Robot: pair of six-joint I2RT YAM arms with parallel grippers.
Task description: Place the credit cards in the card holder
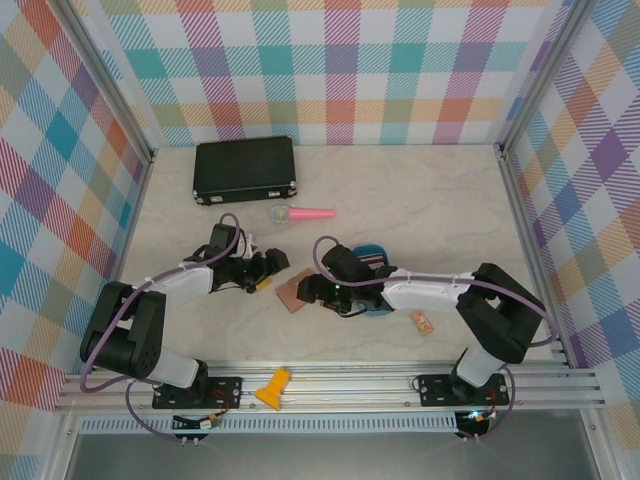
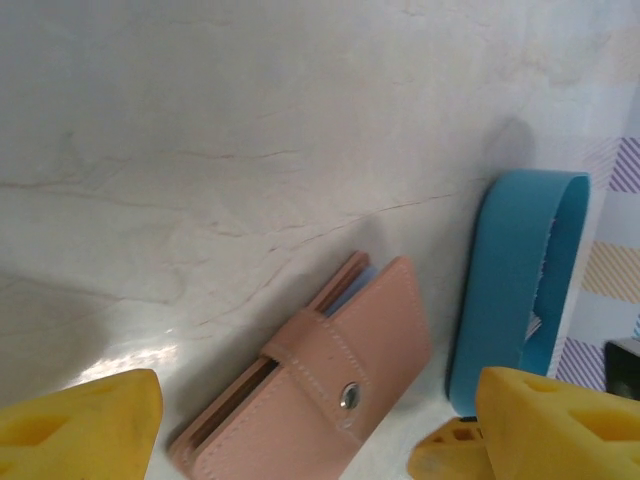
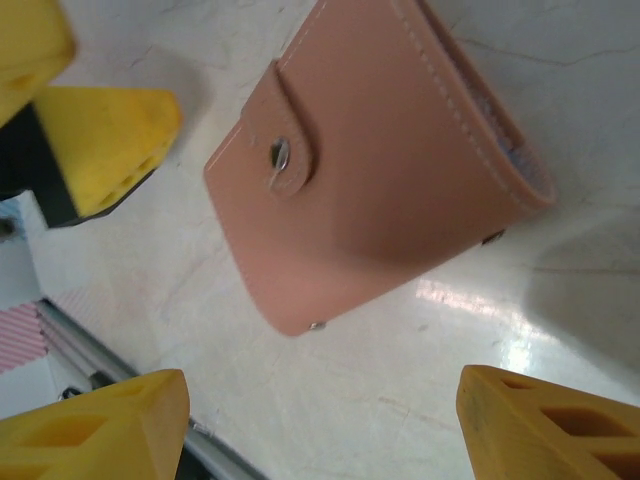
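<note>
Near the table's middle, between both arms, the card holder [image 1: 293, 293] lay snapped shut. It looked light and bendy; its edge seemed best to pinch. The left gripper [image 1: 268, 271] and right gripper [image 3: 322, 405] were open, empty.

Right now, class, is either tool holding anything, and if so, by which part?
Nothing is held. The left tool and the right tool both stand open. The card holder lies on the table, gripped by neither.
</note>
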